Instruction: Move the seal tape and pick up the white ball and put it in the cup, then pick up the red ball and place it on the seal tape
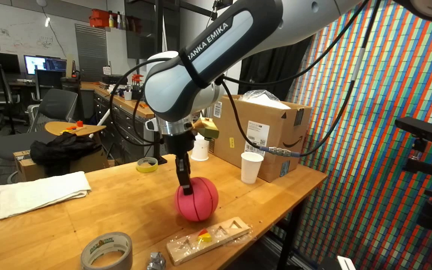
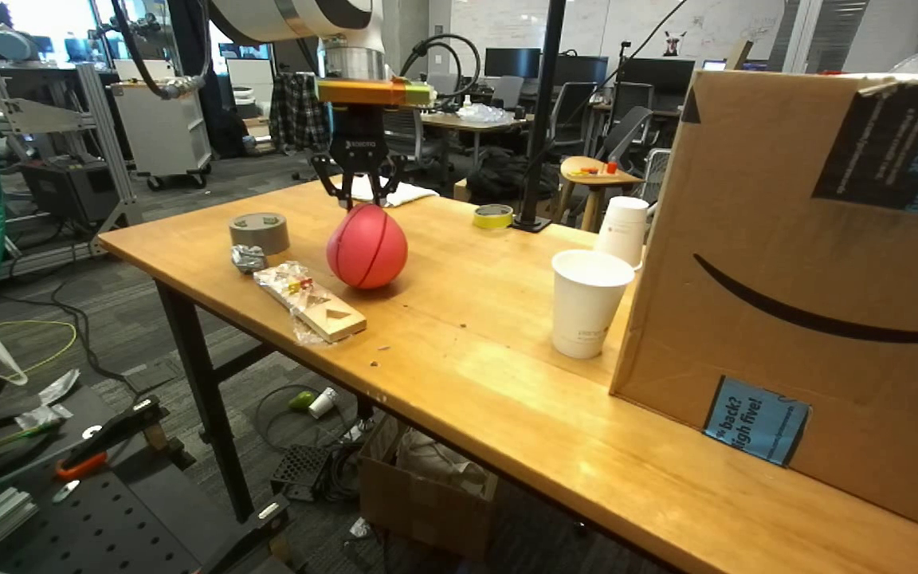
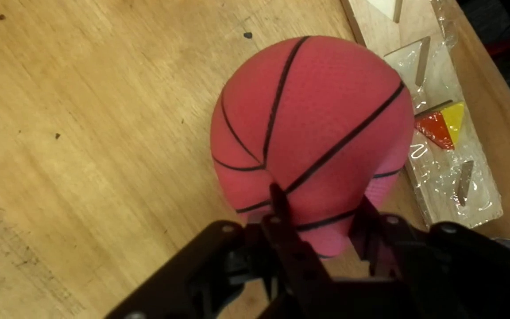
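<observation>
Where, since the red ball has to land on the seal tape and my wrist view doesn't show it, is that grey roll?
Observer: Beyond the end of the wooden tray nearest its red-and-yellow piece, the grey tape roll lies flat, beside a crumpled silver lump.
Operator: Thanks. And the cup, which I can't see either: how does it stand?
Observer: Upright: the white cup has its mouth up, near the large cardboard box, in both exterior views.
</observation>
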Robot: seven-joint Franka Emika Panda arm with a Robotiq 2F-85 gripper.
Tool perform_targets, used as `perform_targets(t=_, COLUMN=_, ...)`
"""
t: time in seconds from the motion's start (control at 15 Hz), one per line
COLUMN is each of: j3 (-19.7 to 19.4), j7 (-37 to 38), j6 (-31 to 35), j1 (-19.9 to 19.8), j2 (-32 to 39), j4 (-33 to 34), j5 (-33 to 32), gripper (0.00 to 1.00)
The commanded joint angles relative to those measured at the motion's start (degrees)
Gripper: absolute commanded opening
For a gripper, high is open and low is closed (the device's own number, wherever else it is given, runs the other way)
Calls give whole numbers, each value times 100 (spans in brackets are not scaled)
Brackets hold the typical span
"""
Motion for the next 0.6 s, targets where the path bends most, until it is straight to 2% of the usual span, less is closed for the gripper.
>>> perform_targets(t=0.0, j3=19, j7=-225, j6=16, j1=-53, j2=94, j4=202, j5=139, gripper=8)
perform_targets(t=0.53, j3=186, j7=-225, j6=-220, j1=170, j2=-6, j4=1252, j5=-43, gripper=8)
